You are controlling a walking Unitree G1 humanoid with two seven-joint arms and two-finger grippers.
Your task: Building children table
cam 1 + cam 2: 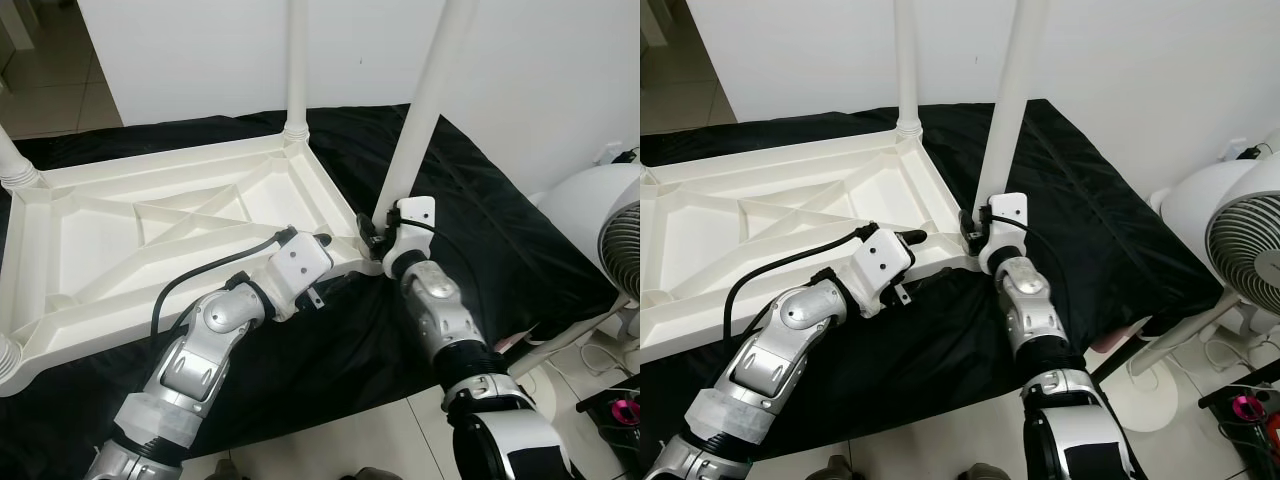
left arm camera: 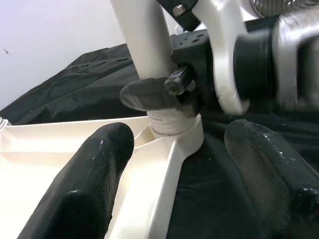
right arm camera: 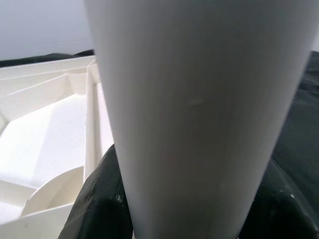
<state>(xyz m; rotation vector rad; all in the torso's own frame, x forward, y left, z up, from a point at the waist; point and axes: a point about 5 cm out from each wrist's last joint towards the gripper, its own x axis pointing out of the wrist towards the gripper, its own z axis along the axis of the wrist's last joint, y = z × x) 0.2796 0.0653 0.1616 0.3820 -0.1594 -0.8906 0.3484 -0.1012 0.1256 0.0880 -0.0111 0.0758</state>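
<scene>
Right tool (image 1: 378, 232) clamps the leg (image 1: 425, 105) at its socket; cross-threading risks a lean. Left tool (image 2: 172, 174), wide, straddles the tabletop (image 1: 150, 240) edge nearby.

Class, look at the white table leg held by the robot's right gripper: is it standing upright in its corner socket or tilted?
Tilted. The leg leans away from the neighbouring leg, which stands straight, while the right gripper is shut on its base at the tabletop's corner.

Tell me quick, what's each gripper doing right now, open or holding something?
Left gripper: open, holding nothing, fingers either side of the tabletop edge.
Right gripper: shut on the table leg near its base.
</scene>
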